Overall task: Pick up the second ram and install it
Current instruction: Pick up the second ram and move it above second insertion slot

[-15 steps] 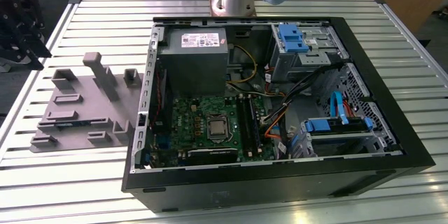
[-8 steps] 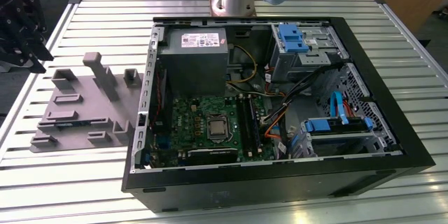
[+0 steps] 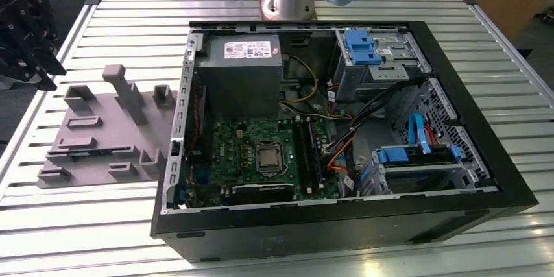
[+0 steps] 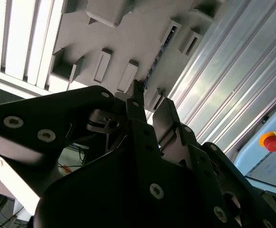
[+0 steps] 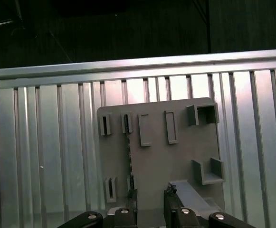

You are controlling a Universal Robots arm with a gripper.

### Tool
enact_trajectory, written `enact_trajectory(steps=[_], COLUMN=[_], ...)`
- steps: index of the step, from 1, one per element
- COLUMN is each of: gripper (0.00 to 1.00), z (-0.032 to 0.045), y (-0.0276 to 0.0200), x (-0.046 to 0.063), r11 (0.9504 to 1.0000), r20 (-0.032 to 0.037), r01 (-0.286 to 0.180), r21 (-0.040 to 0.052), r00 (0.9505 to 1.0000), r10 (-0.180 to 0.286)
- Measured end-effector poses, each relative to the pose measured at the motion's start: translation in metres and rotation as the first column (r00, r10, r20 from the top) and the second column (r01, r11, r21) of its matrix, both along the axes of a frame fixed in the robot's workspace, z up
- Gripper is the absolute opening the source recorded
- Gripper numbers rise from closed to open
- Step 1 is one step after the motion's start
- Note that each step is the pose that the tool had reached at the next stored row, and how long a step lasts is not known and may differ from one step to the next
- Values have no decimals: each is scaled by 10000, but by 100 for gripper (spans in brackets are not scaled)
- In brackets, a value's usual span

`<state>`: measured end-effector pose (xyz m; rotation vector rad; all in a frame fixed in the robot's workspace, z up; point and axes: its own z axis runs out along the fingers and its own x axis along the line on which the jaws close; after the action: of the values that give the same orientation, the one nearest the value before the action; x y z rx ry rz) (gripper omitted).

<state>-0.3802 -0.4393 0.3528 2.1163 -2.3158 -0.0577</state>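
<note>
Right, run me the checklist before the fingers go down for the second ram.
1. Fingers open, nothing between them: ok.
2. Second ram standing on edge in the grey fixture, untouched: ok.
3. Finger gap centred over the ram: cannot tell.
4. Fingers above the fixture's upright blocks, not touching them: ok.
5. Computer case open, motherboard exposed: ok.
6. Free memory slot ready: cannot tell.
</note>
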Motion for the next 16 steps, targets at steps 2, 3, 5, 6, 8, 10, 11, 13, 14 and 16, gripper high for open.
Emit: enact_trajectory(steps=[2, 3, 5, 6, 8, 10, 11, 13, 14, 16], gripper=[36, 36, 36, 36, 36, 36, 36, 36, 36, 36], z=[-2, -4, -15, -22, -37, -50, -54, -60, -61, -67], y=[0, 0, -4, -5, -7, -8, -8, -8, -8, -8], x=[0, 0, -6, -8, -17, -24, -27, -28, -28, -28], r11=[9999, 9997, 9990, 9989, 9989, 9988, 9988, 9988, 9988, 9988], r20=[0, 1, 2, 2, 0, -1, -2, -2, -2, 0], r01=[-115, -241, -443, -462, -472, -480, -486, -491, -491, -492], r21=[0, 1, 2, 1, 0, 0, -1, -1, -1, 1], r00=[9999, 9997, 9990, 9989, 9989, 9988, 9988, 9988, 9988, 9988], r10=[115, 241, 443, 462, 472, 480, 486, 491, 491, 492])
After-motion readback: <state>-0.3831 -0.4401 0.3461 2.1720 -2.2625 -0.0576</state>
